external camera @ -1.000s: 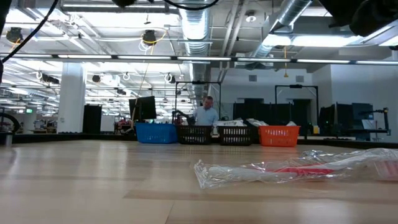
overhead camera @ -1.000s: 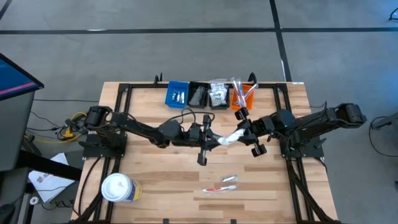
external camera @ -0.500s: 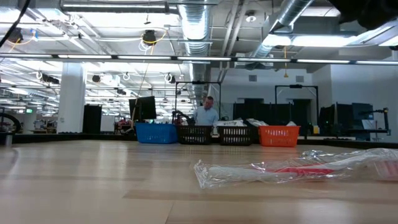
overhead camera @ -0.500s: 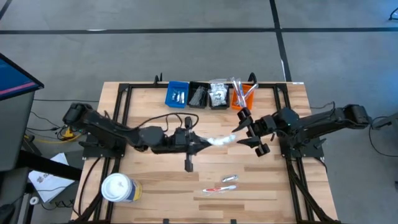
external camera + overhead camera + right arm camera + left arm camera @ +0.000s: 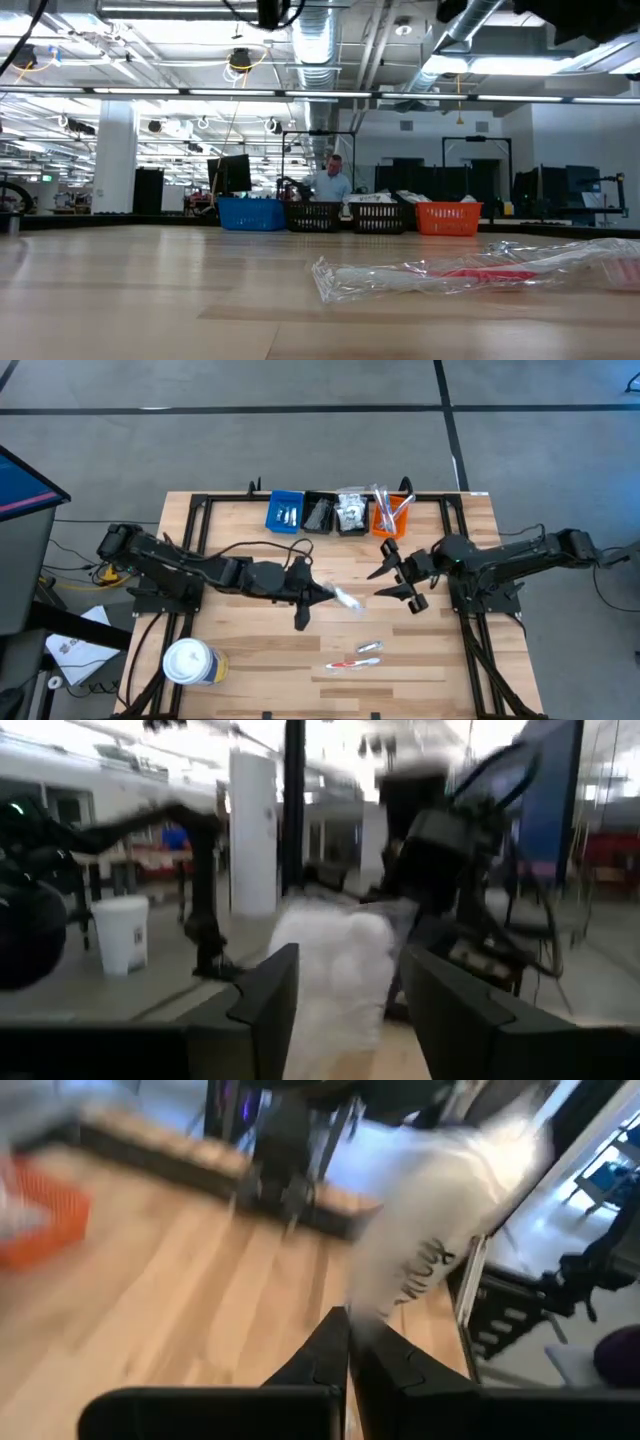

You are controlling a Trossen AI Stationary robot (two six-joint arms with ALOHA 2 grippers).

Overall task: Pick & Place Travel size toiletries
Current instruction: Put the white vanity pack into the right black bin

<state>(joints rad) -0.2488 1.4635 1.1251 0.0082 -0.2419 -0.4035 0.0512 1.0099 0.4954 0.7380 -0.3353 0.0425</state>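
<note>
My left gripper [image 5: 322, 593] is over the table's middle, shut on a white sachet [image 5: 346, 599]. In the left wrist view the sachet [image 5: 440, 1210] sticks out past the shut fingertips. My right gripper [image 5: 388, 582] is open just right of it. The sachet [image 5: 335, 970] shows ahead between the right gripper's spread fingers, apart from them. A small sachet [image 5: 369, 648] and a clear-wrapped red and white stick [image 5: 352, 663] lie flat near the table's near edge. The wrapped stick [image 5: 480, 272] also shows in the low view. My left gripper pinches the white sachet by its end [image 5: 372, 1315] between the two fingers. The fingers come roughly level from the table's left. The sachet is lifted clear of the table and reaches out beyond the fingertips toward the right gripper.
Along the far edge stand a blue bin [image 5: 285, 512], a black bin [image 5: 320, 513], a black bin of sachets [image 5: 352, 512] and an orange bin [image 5: 392, 515] holding sticks. A large white tub [image 5: 190, 662] stands at the near left corner. A person [image 5: 330, 185] is far behind the table.
The sachet was stretched between both grippers. My right gripper has let go of it. My left gripper has carried it toward the table's left and slightly nearer, and the sachet now trails from its tips alone.
</note>
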